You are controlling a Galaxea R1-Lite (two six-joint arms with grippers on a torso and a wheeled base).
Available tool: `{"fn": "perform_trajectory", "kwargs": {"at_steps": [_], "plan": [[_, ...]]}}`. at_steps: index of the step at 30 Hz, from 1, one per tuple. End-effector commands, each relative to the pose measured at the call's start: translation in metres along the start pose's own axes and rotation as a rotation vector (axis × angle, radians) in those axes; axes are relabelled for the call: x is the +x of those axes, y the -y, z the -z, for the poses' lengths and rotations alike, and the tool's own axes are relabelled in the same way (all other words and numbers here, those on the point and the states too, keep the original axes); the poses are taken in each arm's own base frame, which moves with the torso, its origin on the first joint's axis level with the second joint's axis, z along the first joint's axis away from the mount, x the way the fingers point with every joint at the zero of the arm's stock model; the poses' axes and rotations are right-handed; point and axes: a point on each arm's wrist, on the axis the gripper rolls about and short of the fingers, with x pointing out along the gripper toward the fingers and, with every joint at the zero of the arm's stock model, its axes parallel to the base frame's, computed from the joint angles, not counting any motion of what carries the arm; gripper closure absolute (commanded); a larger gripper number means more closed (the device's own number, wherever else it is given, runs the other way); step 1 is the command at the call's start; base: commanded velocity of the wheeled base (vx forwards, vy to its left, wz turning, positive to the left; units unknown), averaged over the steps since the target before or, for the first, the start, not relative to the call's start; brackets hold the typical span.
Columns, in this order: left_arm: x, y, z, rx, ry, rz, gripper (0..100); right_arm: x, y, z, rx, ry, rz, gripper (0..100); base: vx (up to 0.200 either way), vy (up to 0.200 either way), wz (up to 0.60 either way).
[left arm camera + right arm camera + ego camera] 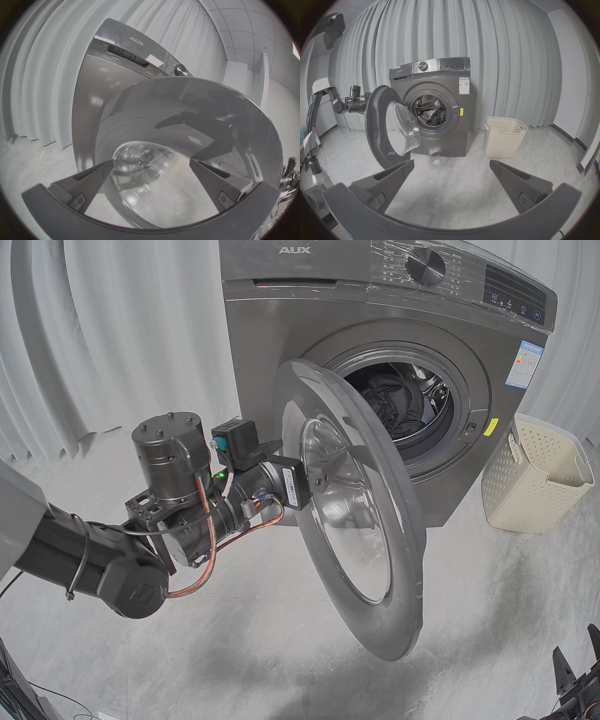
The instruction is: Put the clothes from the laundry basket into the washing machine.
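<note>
Mostly grey room: pale pleated curtains (pixel 503 62) behind, grey marbled floor (pixel 250 640). Grey front-loading washing machine (pixel 281 334) carries a blue-and-white label sticker (pixel 524 364) and a yellow tag (pixel 491 426) on its front. Round glass-centred door (pixel 387 590) hangs open; dark clothes (pixel 394 404) lie in the drum. Cream perforated plastic laundry basket (pixel 537 490) stands on the floor by the machine's right corner. Left gripper (pixel 150 163), fingers spread, at the door's outer face; right gripper (pixel 451 164) released, low, well apart.

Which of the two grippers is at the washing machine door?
The left gripper: open, it sits at the outer face of the swung-open door. The right gripper, also open, hangs low over the floor, well clear of it.
</note>
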Motion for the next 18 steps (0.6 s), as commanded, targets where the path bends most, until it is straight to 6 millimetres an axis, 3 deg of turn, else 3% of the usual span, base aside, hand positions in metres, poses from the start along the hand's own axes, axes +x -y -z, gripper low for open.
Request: {"fn": "perform_trajectory", "kwargs": {"at_steps": [1,18], "plan": [[0.016,-0.001,0.006,0.0,0.001,-0.006,0,0.001,0.0,0.005,0.0,-0.014,0.0,0,0.0,0.0,0.0],[0.062,-0.002,-0.003,-0.008,0.112,-0.057,0,0.001,0.0,0.005,0.002,-0.014,0.002,0,0.0,0.0,0.0]]}}
